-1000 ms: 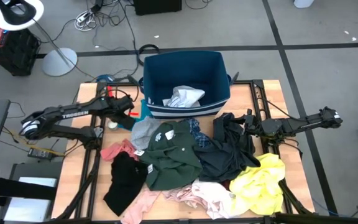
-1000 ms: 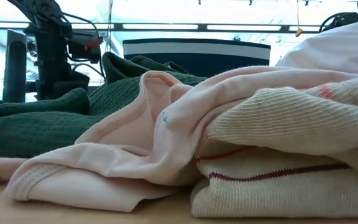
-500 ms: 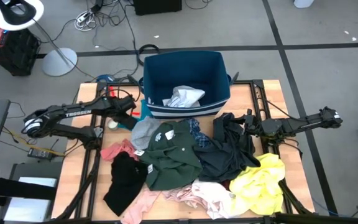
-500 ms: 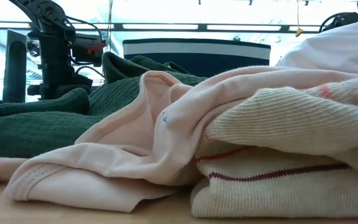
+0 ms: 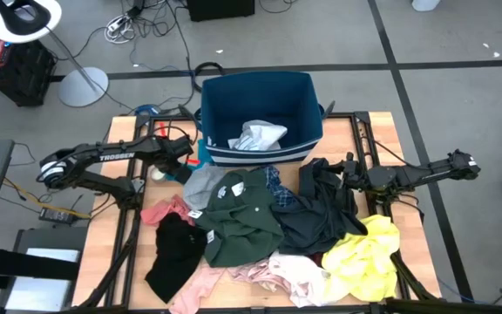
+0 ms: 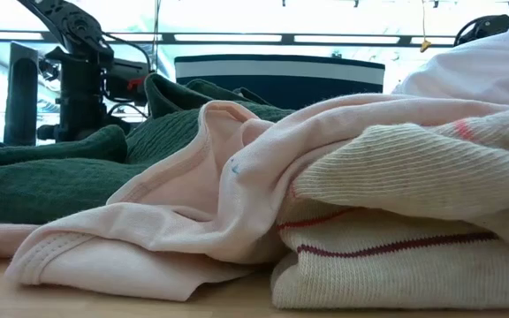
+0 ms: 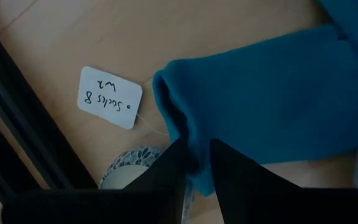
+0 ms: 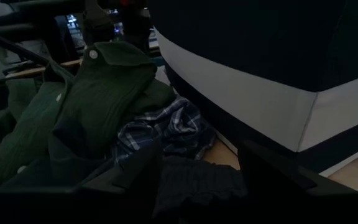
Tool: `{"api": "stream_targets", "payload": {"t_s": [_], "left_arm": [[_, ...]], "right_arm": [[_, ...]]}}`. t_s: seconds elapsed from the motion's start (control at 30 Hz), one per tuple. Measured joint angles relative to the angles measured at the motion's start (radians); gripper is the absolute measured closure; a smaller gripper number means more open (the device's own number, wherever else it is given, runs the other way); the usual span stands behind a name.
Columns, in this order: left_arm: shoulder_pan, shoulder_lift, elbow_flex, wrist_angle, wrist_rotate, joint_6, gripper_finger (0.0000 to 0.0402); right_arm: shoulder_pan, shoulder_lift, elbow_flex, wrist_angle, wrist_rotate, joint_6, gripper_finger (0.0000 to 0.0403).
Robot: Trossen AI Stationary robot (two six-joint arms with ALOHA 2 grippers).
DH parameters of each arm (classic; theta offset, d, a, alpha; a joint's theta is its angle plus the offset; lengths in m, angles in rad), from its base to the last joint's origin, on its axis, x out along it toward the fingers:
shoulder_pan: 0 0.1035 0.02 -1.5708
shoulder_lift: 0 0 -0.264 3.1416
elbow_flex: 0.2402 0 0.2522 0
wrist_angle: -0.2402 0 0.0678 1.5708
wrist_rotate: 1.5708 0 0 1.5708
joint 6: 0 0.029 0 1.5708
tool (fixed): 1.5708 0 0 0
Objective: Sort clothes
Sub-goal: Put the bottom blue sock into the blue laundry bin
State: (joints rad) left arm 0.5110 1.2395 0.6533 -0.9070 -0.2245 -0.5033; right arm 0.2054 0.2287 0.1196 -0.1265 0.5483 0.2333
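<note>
Bin: the navy fabric bin (image 5: 260, 96) sits at the table's far edge with one white garment (image 5: 258, 137) inside; you have most of the sorting still ahead.
Pile: the clothes (image 5: 268, 227) lie heaped in front of the bin: dark green shirt (image 5: 244, 214), black pieces, yellow garment (image 5: 364, 257) on the right arm's side, pale pink top (image 6: 193, 203) at the near edge, blue plaid (image 8: 163, 127) just beside the bin's base.
Left arm: over the last second it has sunk slightly by the bin's left corner; the pile has not shifted.
Left gripper (image 7: 197, 162): its fingers sit astride the edge of a teal cloth (image 7: 266, 106) lying on the table beside the bin, and have narrowed since a second ago. Whether they have clamped it yet, you cannot tell.
Meaning: you look to be mid-pick on that teal piece; judge the grip before lifting.
Right gripper (image 8: 197, 168): waits at the pile's right side, jaws part open, nothing between them.
Tag: a paper label (image 7: 109, 98) on a thread lies near the teal cloth.
</note>
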Motion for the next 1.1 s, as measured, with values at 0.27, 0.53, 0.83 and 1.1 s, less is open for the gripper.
{"api": "stream_targets", "payload": {"t_s": [0.27, 0.53, 0.83, 1.1], "left_arm": [[0.0, 0.011, 0.0, -0.038, 0.018, -0.006, 0.0393], [0.0, 0.01, 0.047, -0.121, 0.027, -0.004, 0.04], [-0.002, -0.007, 0.263, -0.263, 0.006, 0.044, 0.0401], [-0.003, -0.063, 0.541, -0.374, -0.021, 0.08, 0.0401]], "right_arm": [[0.0, 0.0, 0.0, 0.005, 0.0, 0.0, 0.0187], [0.0, 0.0, 0.0, 0.006, 0.0, 0.0, 0.0187], [0.0, 0.0, 0.0, 0.006, 0.0, 0.0, 0.0187], [0.0, 0.0, 0.0, 0.005, 0.0, 0.0, 0.0187]]}}
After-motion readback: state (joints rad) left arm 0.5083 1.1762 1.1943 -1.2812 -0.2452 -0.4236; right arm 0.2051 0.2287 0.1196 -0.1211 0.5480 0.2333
